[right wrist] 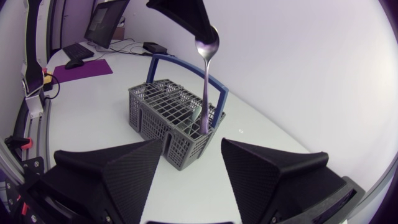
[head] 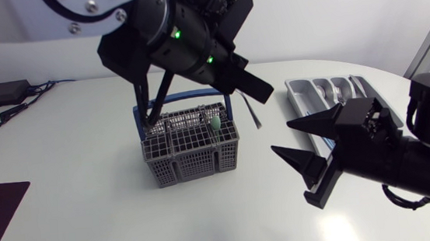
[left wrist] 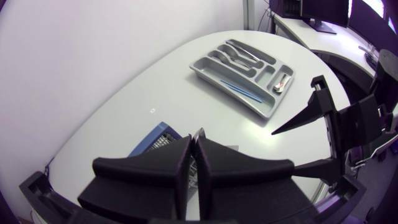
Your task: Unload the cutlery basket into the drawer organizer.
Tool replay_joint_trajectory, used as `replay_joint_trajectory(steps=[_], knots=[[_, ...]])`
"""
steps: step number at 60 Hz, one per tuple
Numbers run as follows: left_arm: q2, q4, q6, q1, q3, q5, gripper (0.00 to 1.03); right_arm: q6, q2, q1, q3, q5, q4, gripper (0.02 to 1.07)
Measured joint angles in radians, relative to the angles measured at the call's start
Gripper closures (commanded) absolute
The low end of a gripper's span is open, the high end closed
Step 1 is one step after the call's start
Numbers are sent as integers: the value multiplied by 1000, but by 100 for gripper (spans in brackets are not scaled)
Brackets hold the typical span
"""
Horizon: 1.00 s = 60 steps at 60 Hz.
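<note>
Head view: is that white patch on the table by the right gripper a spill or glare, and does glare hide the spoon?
Head view: the patch on the table near the right gripper looks like glare, soft-edged, nothing lying there; the spoon shows only as a thin dark handle below the left gripper. Right wrist view: its bowl carries a small highlight yet reads plainly.

Left gripper [left wrist: 194, 144] raised mid-desk, fingers pinched on spoon [right wrist: 206, 74]; right gripper [head: 283, 136] spread wide, probably hovering, near desk's right edge.
</note>
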<state>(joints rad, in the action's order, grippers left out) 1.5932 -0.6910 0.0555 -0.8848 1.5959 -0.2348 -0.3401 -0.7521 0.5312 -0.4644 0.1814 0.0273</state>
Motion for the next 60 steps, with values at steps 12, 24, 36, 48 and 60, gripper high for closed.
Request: replay_joint_trajectory(steps=[12,24,36,48,60], knots=[[1,0,-29,8,-28,111,100,-2,-1,137,40,-186,-109,38],[4,0,-37,7,-29,166,100,-4,-48,160,40,-247,-171,41],[10,0,-37,7,-32,208,100,-4,-106,186,35,-293,-204,50],[11,0,-37,6,-48,216,100,-4,-143,197,3,-325,-219,57],[14,1,-37,6,-59,220,100,-4,-159,206,-20,-336,-220,61]])
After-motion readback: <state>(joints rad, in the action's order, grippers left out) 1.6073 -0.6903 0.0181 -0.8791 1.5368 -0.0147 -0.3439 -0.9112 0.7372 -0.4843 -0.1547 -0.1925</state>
